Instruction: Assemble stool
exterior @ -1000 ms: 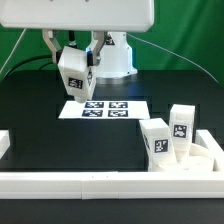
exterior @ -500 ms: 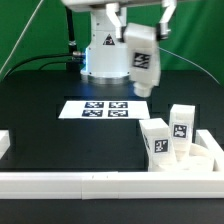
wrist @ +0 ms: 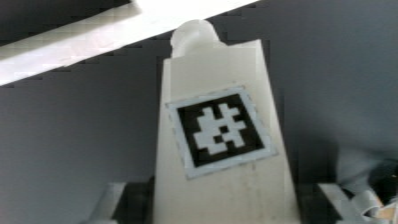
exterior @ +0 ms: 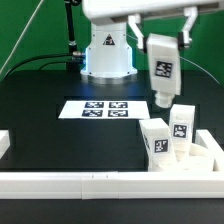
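Observation:
My gripper (exterior: 163,36) is shut on a white blocky stool leg (exterior: 162,68) with a black-and-white tag and holds it upright in the air, above and just behind the seat. The round white seat disc (exterior: 201,160) lies at the front of the exterior view's right, with two tagged legs (exterior: 155,140) (exterior: 180,122) standing on it. In the wrist view the held leg (wrist: 217,130) fills the middle, with my gripper (wrist: 222,205) closed on its sides and one finger (wrist: 118,200) showing on each side of it.
The marker board (exterior: 104,108) lies flat at the table's middle. A long white rail (exterior: 90,180) runs along the front edge, with a short upright end (exterior: 4,143) at the exterior view's left. The robot base (exterior: 108,55) stands at the back.
My gripper has carried the leg from above the marker board's left end across to the exterior view's right, and it now hangs over the seat area.

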### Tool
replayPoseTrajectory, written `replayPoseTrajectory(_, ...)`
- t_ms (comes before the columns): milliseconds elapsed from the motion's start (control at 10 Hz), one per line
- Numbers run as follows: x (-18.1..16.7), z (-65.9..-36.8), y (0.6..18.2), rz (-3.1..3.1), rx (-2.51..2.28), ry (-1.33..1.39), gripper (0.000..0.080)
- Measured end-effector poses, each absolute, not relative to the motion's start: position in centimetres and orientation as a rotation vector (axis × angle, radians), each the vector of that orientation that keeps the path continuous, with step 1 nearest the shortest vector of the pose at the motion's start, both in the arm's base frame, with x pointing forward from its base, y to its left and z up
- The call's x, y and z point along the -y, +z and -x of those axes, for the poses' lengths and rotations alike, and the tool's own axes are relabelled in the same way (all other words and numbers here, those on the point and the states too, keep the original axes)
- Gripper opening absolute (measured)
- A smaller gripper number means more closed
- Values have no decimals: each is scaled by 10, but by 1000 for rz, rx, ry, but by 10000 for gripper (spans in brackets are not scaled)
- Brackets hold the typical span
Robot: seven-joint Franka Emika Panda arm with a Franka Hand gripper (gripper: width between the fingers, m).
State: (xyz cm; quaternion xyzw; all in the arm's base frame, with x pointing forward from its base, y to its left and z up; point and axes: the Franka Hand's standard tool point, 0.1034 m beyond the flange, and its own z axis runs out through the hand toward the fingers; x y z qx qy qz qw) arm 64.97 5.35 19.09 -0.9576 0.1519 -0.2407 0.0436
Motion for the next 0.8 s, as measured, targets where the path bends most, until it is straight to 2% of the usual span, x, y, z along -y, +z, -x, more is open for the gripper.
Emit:
replayPoseTrajectory(200, -89, -660, 173, 2858, -462, -845, 325)
replayPoseTrajectory(300, -98, -660, 171, 2850, -467, -830, 324)
replayPoseTrajectory(800, -97, -660, 172, 2857, -428, -853, 325)
